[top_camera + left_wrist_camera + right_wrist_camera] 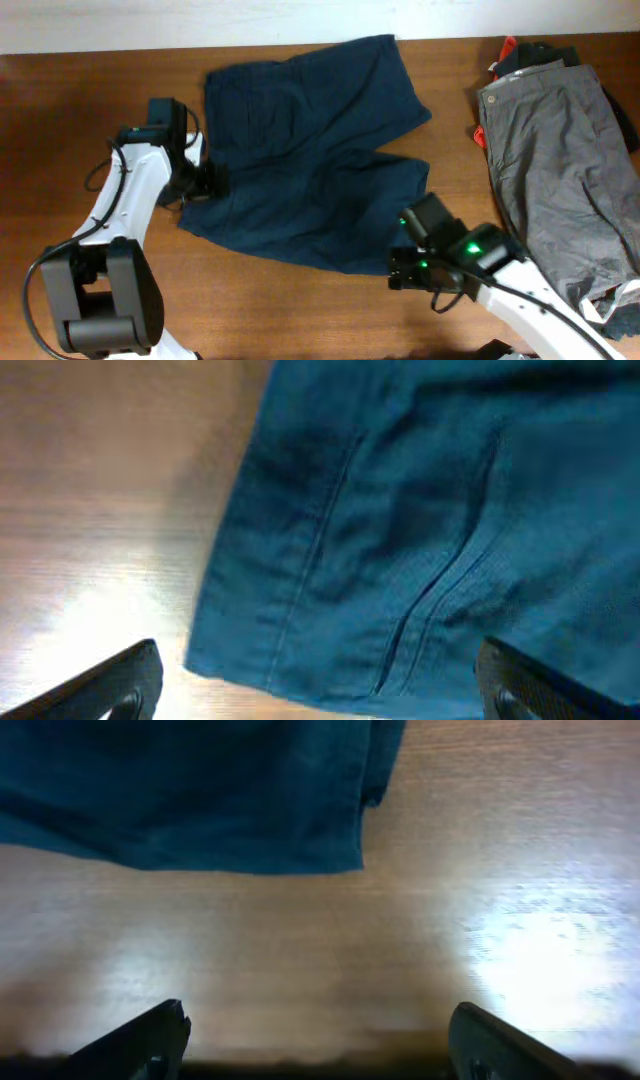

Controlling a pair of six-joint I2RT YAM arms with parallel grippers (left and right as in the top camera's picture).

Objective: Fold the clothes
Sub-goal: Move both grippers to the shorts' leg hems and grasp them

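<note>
left claw (322, 685) spread wide over creased, seamed navy shorts (310, 160); right claw (320, 1045) released above glossy wood table (520, 940).

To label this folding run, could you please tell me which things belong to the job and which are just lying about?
Job: dark navy-blue cotton shorts; left hand, open; right hand, open.
Lying about: grey trousers; red and black garments beside them.

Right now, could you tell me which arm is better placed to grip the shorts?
Left, probably: the left gripper is open over the shorts' edge; the right gripper is open over the table, short of the hem.
</note>
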